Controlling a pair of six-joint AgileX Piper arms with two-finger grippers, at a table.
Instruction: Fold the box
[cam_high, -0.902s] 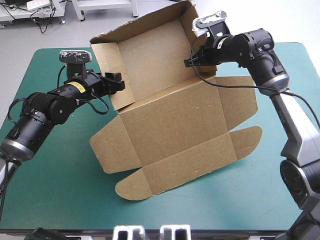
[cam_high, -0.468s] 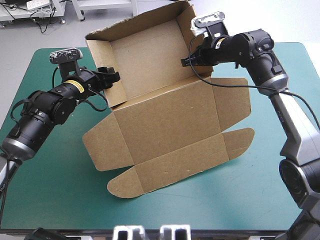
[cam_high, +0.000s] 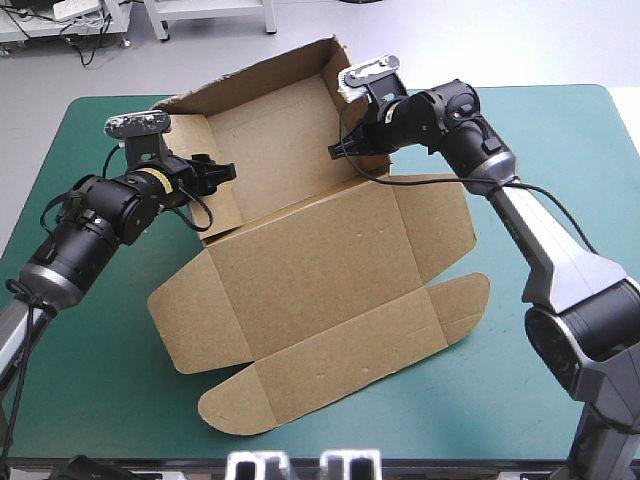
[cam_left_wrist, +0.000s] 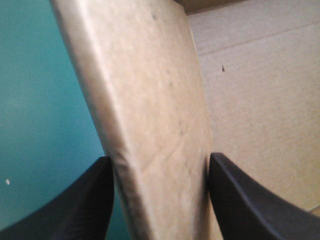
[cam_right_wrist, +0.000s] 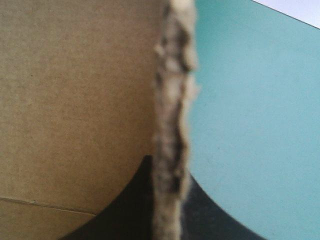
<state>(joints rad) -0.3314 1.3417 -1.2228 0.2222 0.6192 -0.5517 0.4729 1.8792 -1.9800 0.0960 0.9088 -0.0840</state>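
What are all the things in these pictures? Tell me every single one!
box: one, brown, in the middle of the table; its far part has walls raised, its near part lies flat with flaps spread out.
table cover: one, teal-green, under the box.
left hand: one, black fingers, closing on the box's left wall.
right hand: one, black fingers, shut on the box's right wall.
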